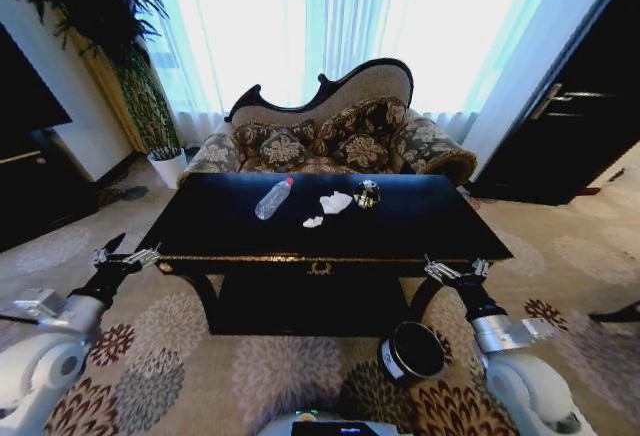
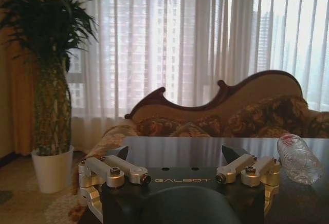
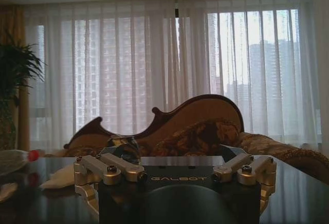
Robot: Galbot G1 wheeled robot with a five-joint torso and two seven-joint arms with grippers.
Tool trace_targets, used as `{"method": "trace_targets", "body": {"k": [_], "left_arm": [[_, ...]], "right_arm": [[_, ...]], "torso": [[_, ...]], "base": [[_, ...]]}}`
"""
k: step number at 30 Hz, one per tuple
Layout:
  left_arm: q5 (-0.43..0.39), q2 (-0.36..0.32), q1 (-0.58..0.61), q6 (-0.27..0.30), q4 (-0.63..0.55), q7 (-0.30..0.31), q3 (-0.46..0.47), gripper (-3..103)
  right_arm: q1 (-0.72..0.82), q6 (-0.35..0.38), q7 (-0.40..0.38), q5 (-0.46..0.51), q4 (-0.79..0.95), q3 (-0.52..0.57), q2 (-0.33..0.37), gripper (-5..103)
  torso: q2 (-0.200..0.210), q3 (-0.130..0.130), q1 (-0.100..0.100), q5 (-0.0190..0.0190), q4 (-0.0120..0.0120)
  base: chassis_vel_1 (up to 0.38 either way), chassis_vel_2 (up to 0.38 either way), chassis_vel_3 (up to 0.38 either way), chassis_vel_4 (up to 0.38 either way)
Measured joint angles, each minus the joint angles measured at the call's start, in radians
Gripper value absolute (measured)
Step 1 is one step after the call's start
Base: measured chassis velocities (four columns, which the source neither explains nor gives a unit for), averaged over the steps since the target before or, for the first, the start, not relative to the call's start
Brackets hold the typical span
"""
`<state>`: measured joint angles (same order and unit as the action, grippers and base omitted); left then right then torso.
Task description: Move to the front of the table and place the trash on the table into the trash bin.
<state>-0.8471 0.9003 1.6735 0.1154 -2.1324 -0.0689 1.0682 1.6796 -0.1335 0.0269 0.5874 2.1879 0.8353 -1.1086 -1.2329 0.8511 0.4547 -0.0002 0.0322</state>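
Black table (image 1: 420, 218) holding bottle (image 1: 273, 198), paper wads (image 1: 335, 201), probably a can (image 1: 366, 193); bin (image 1: 412, 351) below; left gripper (image 1: 127, 256) and right gripper (image 1: 456, 271) both spread apart, empty.

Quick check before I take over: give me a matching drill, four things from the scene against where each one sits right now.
Things:
1. plastic bottle
2. can
3. trash bin
4. left gripper

Places:
A. on the carpet by the table's front right leg
B. off the table's front left corner
C. tabletop, right of the paper wads
D. lying on the tabletop, left of the paper wads

Pairs: 1-D, 2-C, 3-A, 4-B
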Motion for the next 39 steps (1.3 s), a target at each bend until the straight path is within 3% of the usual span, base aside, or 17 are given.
{"method": "trace_targets", "body": {"k": [9,11,14,20,22,26,29,39], "left_arm": [[0.003,-0.086,-0.073,0.028,0.020,-0.021,-0.039,100],[-0.016,-0.116,-0.089,0.038,0.027,-0.028,-0.043,100],[-0.030,-0.158,-0.135,0.049,0.039,-0.030,-0.090,100],[-0.062,-0.231,-0.270,0.067,0.072,-0.030,-0.245,100],[-0.070,-0.253,-0.382,0.077,0.096,-0.027,-0.359,100],[-0.077,-0.259,-0.476,0.085,0.116,-0.016,-0.461,100],[-0.097,-0.254,-0.589,0.102,0.134,0.001,-0.589,100],[-0.092,-0.232,-0.731,0.107,0.217,0.002,-0.757,100]], "right_arm": [[-0.001,-0.006,-0.010,0.001,-0.002,-0.003,-0.006,100],[-0.019,-0.006,-0.010,-0.001,-0.006,-0.029,0.004,100],[-0.019,-0.007,-0.010,-0.002,-0.008,-0.035,-0.003,100],[-0.010,-0.011,-0.010,-0.001,-0.009,-0.024,-0.018,100],[-0.009,-0.011,-0.011,-0.001,-0.007,-0.020,-0.022,100],[-0.010,-0.011,-0.012,-0.001,-0.002,-0.018,-0.027,100],[-0.010,-0.010,-0.015,-0.001,0.000,-0.013,-0.030,100],[-0.009,-0.007,-0.016,-0.002,-0.005,-0.010,-0.041,100]], "torso": [[-0.001,-0.001,-0.002,0.0000,0.0009],[-0.001,-0.001,-0.002,-0.0002,-0.0004],[-0.001,-0.001,-0.002,0.0001,-0.0003],[0.000,0.000,0.000,0.0001,0.0007],[0.000,0.000,-0.001,0.0002,0.0001],[0.000,0.000,-0.001,0.0000,0.0004],[0.000,0.000,-0.001,0.0001,0.0003],[0.000,0.000,-0.001,0.0001,0.0002]], "base": [[-0.018,0.021,0.019,-0.016],[0.031,-0.052,-0.035,0.035],[0.000,0.000,0.000,0.000],[0.000,0.000,0.000,0.000],[0.000,0.000,0.000,0.000],[0.000,0.000,0.000,0.000],[0.000,0.000,0.000,0.000],[0.000,0.000,0.000,0.000]]}}
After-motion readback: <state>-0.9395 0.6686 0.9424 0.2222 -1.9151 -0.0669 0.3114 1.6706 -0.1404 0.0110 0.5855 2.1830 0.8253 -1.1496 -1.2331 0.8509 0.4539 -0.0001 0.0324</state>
